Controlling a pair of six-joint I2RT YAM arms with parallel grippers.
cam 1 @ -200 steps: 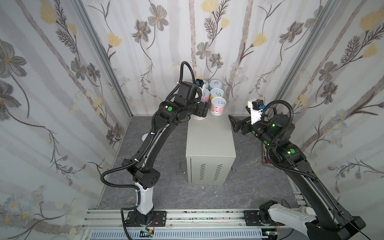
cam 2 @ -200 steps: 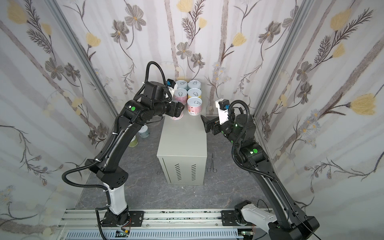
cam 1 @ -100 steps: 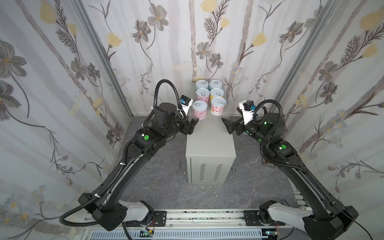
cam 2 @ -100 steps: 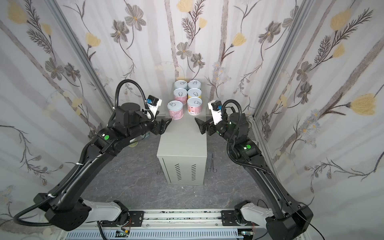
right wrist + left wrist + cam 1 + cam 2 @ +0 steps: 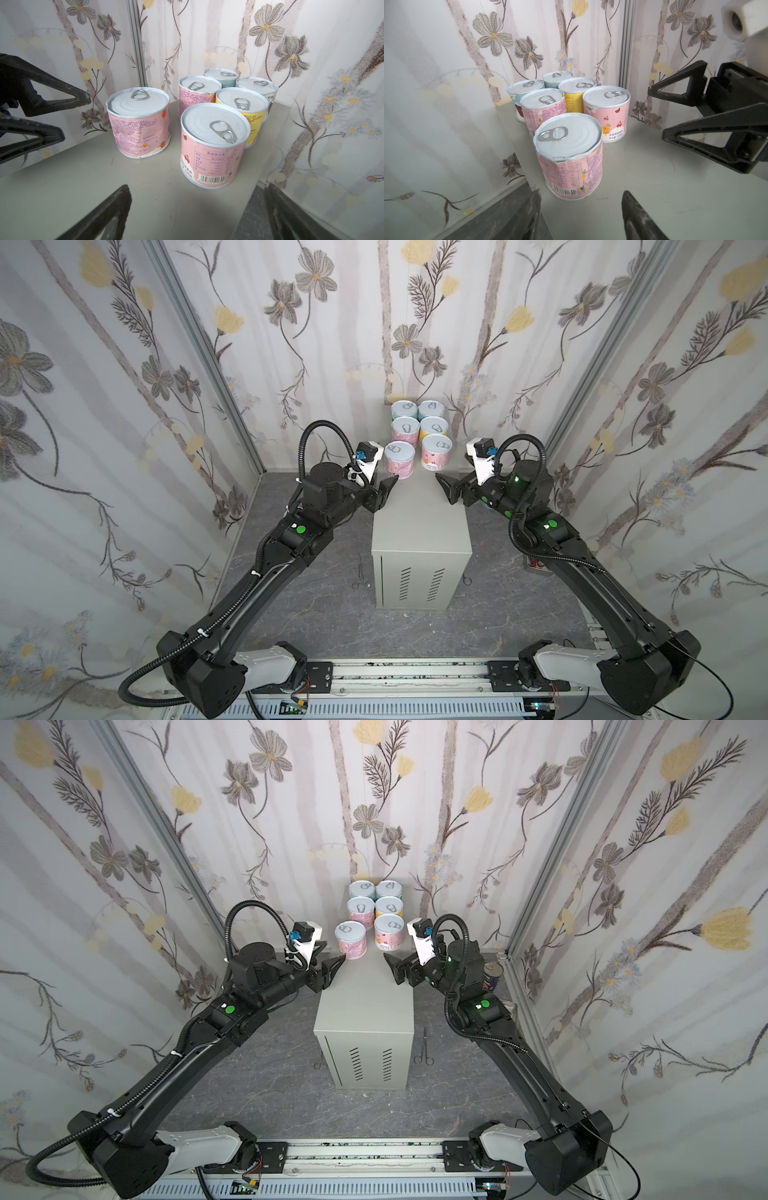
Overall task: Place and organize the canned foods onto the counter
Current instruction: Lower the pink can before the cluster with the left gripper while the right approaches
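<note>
While both arms hover at the flanks of the counter [image 5: 419,526], six short cans stand upright on its flat top, two wide and three deep, at the far end by the back wall. Far row: far-left can [image 5: 404,411] and far-right can [image 5: 431,409], both with pale blue-green labels. Middle row: pink can [image 5: 406,430] on the left, yellow can [image 5: 433,429] on the right. Near row: crumpled-label pink can [image 5: 400,458] on the left, cherry-print pink can [image 5: 437,451] on the right. Crumpled one sits slightly out of line, toward the left edge and clear of the pink can behind it. On the left gripper [image 5: 388,490] the fingers are partway apart with nothing between them; tips sit just short of the crumpled-label pink can, and the right wrist view shows a gap, no contact. On the right gripper [image 5: 444,488] the fingers are spread wide and empty, facing the cherry-print pink can, near it but apart. In a top view one dark-blue can [image 5: 494,974] stands on the grey floor [image 5: 291,1085] by the right wall, partly hidden behind the right arm. One pair of forceps [image 5: 360,574] lies on the floor left of the counter base, another pair [image 5: 423,1052] right of it.
</note>
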